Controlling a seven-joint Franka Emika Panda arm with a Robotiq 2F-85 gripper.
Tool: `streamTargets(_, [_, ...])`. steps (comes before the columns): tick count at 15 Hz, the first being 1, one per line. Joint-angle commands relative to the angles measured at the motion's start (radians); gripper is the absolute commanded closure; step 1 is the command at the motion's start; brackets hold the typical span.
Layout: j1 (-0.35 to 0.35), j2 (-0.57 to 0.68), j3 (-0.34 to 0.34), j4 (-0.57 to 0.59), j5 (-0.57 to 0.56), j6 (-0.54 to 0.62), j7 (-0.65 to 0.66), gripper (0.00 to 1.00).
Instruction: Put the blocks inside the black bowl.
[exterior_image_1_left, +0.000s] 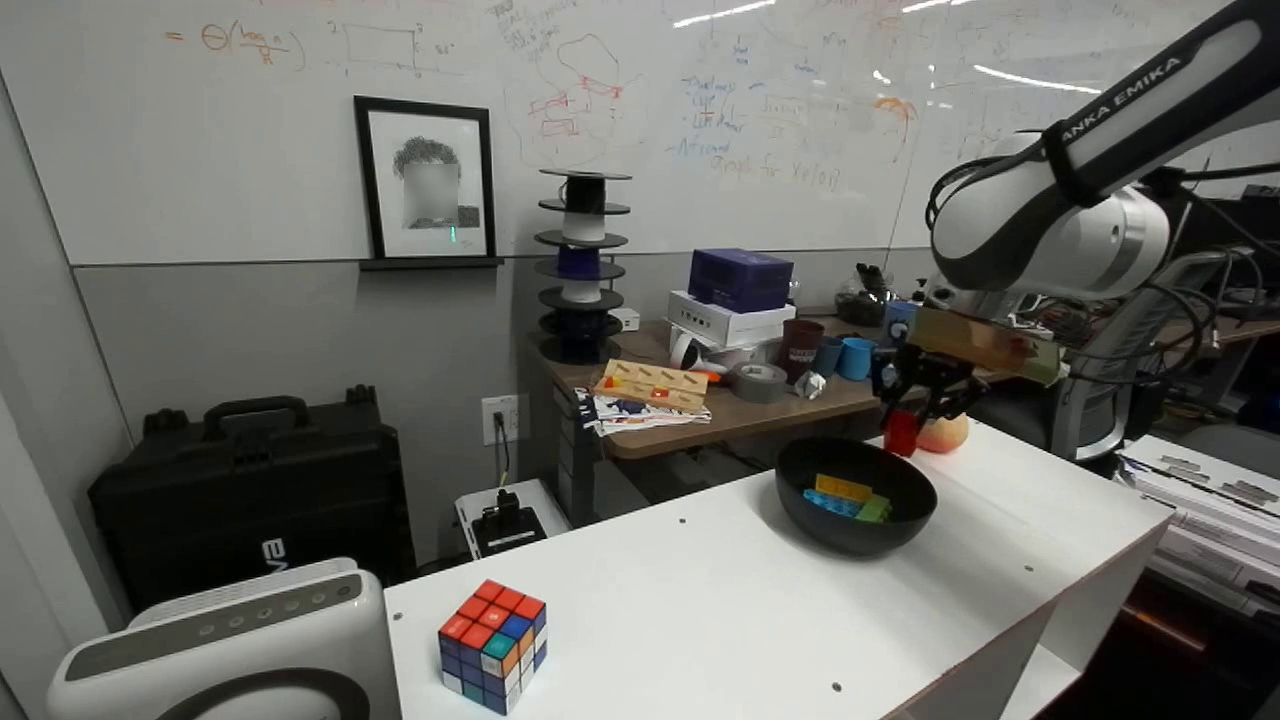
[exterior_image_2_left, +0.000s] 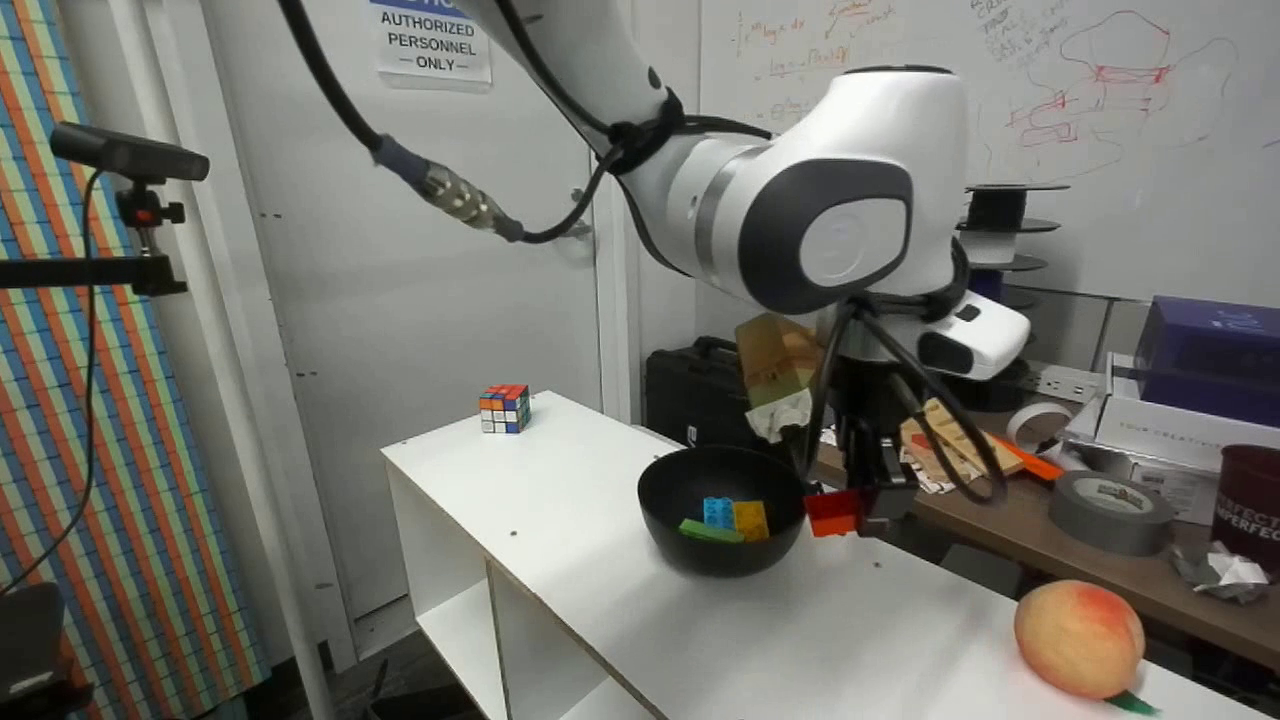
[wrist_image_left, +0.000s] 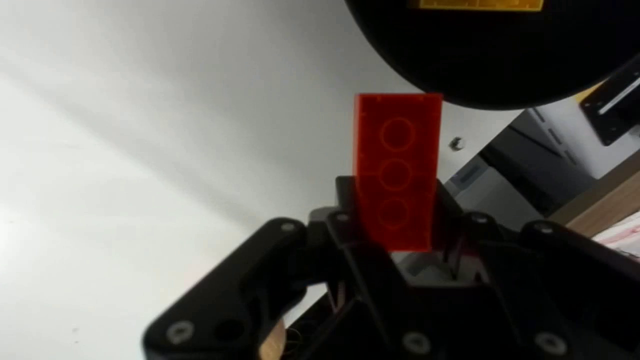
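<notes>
Tabletop (exterior_image_1_left: 640, 600); end effector (wrist_image_left: 393, 192) around red block (wrist_image_left: 397, 150).

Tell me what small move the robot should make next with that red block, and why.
I'd probably ease the gripper across until the red block is fully over the black bowl, before letting go. The gripper holds the block, but in both exterior views it appears beside the bowl, and the wrist view shows most of it outside the bowl's outline.
</notes>
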Motion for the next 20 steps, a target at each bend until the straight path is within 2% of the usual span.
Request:
streamTargets(1, [-0.035,-0.164,0.098,-0.241,0.075,0.203,-0.147,0.88])
streamTargets(5, [-0.133,-0.299,0.263,-0.444,0.223,0.415,-0.3,0.88])
streamTargets(7, [-0.188,-0.37,0.344,-0.548,0.273,0.455,-0.377,0.88])
streamTargets(9, [-0.202,-0.428,0.364,-0.635,0.292,0.433,-0.397,0.88])
streamTargets(11, [-0.176,-0.438,0.326,-0.655,0.28,0.389,-0.364,0.88])
streamTargets(13, [-0.183,-0.424,0.329,-0.647,0.285,0.374,-0.379,0.89])
streamTargets(14, [-0.248,-0.403,0.405,-0.628,0.314,0.391,-0.433,0.89])
streamTargets(16, [-0.289,-0.371,0.461,-0.6,0.36,0.418,-0.469,0.89])
streamTargets(18, [-0.312,-0.35,0.491,-0.584,0.372,0.413,-0.493,0.89])
streamTargets(20, [-0.304,-0.323,0.483,-0.57,0.349,0.417,-0.474,0.89])
